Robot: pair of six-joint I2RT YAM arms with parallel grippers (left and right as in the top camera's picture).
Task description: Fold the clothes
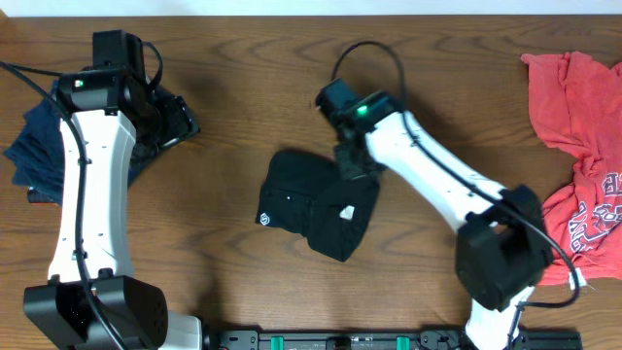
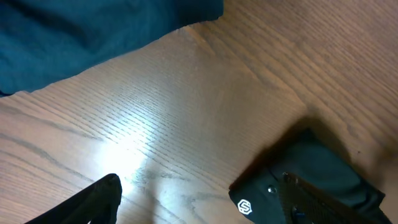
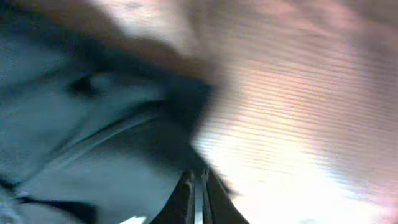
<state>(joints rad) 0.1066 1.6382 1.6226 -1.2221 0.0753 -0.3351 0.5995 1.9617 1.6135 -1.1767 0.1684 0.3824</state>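
The black shirt point(image 1: 316, 204) lies folded into a small bundle at the table's middle, its white round logo point(image 1: 262, 218) at the left edge. My right gripper point(image 1: 352, 163) is at the bundle's upper right edge. In the blurred right wrist view its fingers point(image 3: 198, 194) are pressed together at the edge of the dark cloth point(image 3: 93, 124), with nothing visibly held. My left gripper point(image 1: 180, 122) is open and empty beside the navy-blue garments point(image 1: 34, 146). In the left wrist view its fingers point(image 2: 199, 208) spread over bare wood, with the navy cloth point(image 2: 93, 37) and the black shirt point(image 2: 329, 168) in sight.
The coral-red printed T-shirt point(image 1: 583, 146) lies crumpled at the right edge of the wooden table point(image 1: 224, 282). A black rail point(image 1: 340, 340) runs along the front edge.
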